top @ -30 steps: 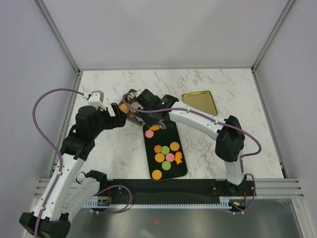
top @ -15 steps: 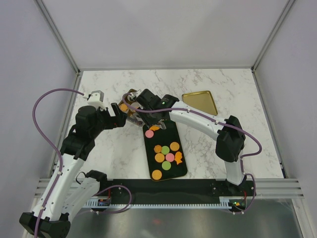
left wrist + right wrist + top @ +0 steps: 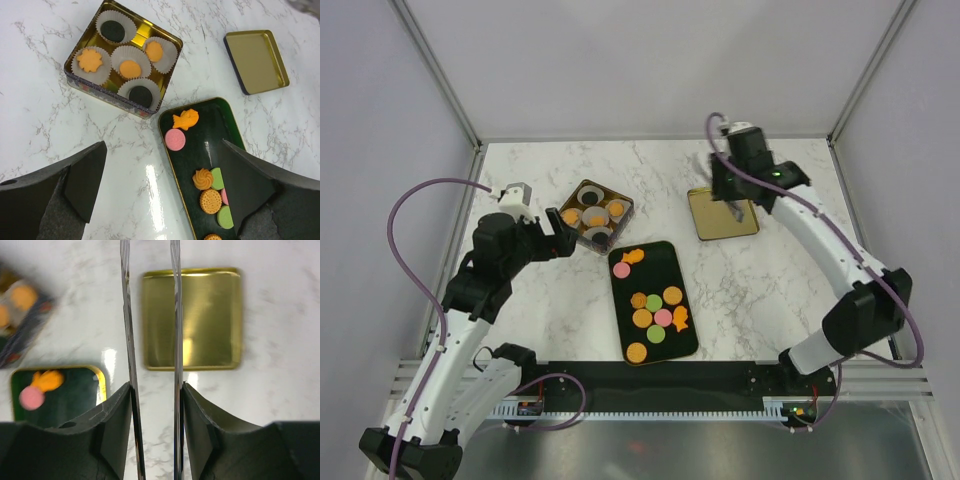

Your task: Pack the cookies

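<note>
Change: right gripper (image 3: 737, 210) no longer over the tin (image 3: 95, 92); now hangs above the gold lid (image 3: 210, 320) at the far right, leaving the tin's inside open to view.
Unchanged: left gripper (image 3: 162, 150) where it was, just beside the tin's left edge, pointing across tin and tray.
Right pincer: narrow slot between two flat blades, nothing in it.
Left pincer: spread wide, empty.
Tray count: ten cookies (image 3: 185, 119) on the black tray (image 3: 215, 125): four round orange, two orange fish, two pink, two green. One fish and one pink lie at the far end, apart from the other eight.
Tin count: five white paper cups (image 3: 162, 62). Three hold an orange cookie, two a dark round.
Lid count: one, upturned on the marble table (image 3: 50, 125), well apart from the tin.
</note>
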You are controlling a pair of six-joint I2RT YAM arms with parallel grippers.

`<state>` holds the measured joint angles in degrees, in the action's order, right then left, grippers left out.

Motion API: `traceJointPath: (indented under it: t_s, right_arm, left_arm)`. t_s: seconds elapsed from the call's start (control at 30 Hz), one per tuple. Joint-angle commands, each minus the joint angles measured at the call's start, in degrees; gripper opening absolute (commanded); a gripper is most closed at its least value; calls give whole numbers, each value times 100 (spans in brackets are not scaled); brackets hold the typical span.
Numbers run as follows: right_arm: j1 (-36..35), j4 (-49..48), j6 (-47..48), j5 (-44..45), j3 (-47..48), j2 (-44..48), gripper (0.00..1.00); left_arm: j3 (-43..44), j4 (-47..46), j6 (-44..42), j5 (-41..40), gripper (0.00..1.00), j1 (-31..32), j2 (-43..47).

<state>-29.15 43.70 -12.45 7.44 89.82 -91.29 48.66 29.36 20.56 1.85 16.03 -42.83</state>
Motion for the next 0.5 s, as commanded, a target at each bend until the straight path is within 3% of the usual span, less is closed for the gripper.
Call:
traceJointPath:
  t_s: [0.0, 0.07, 0.23, 0.47]
  right_arm:
    - [1327, -563, -477, 90, -859, 734, 50]
    - [2118, -992, -687, 4, -1498, 963, 51]
    - [3045, -1926, -987, 37, -2389, 807, 52]
    - [3424, -2937, -1085, 284, -2830, -160, 55]
  left_arm:
    - [3, -308, 185, 324, 100, -48, -59]
    - [-15, -309, 194, 430, 100, -48, -103]
    - [-59, -361, 221, 588, 100, -30, -85]
    - [-76, -440, 256, 887, 100, -21, -261]
